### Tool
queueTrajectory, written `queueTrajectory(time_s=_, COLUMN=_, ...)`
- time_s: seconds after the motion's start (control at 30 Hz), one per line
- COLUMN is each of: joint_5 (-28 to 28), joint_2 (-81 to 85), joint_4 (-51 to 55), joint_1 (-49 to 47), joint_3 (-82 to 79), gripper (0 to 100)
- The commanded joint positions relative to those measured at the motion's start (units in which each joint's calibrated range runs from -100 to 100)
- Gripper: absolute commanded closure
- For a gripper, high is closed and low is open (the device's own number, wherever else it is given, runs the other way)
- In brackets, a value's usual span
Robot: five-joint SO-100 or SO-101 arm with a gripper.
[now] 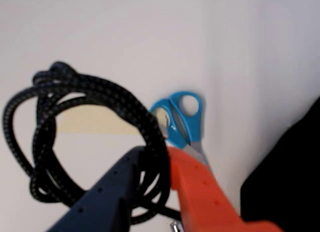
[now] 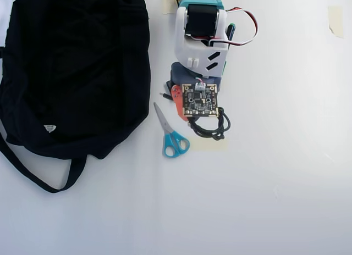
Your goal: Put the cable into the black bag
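Note:
The black braided cable is a loose coil in the wrist view. Several of its strands pass between my gripper's dark blue finger and orange finger, which are closed on it. In the overhead view the cable sticks out from under the wrist's circuit board, which hides the fingertips. The black bag lies flat at the upper left of the overhead view, apart from the arm. A corner of it shows at the right edge of the wrist view.
Blue-handled scissors lie on the white table between the bag and the cable, just beyond the orange finger in the wrist view. A beige tape patch lies under the cable. The arm's base is at the top centre.

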State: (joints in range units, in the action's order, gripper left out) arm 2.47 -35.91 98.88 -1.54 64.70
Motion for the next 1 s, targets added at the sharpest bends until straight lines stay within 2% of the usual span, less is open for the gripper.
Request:
queueTrajectory(time_s=0.0, joint_5=-0.5, joint_2=2.5, joint_4=0.7, joint_1=-0.2, joint_3=0.3, gripper=98)
queueTrajectory(time_s=0.23, joint_5=-1.7, joint_2=5.0, joint_4=0.5, joint_1=-2.0, joint_3=-1.6, gripper=98)
queueTrajectory(time_s=0.6, joint_5=-2.7, joint_2=31.6, joint_4=-18.3, joint_1=-1.9, joint_3=-48.2, gripper=98)
queueTrajectory(time_s=0.8, joint_5=-5.6, joint_2=47.3, joint_4=-24.5, joint_1=-0.7, joint_3=-68.9, gripper=98)
queueTrajectory(time_s=0.97, joint_5=-8.2, joint_2=59.0, joint_4=-28.8, joint_1=6.2, joint_3=-84.5, gripper=98)
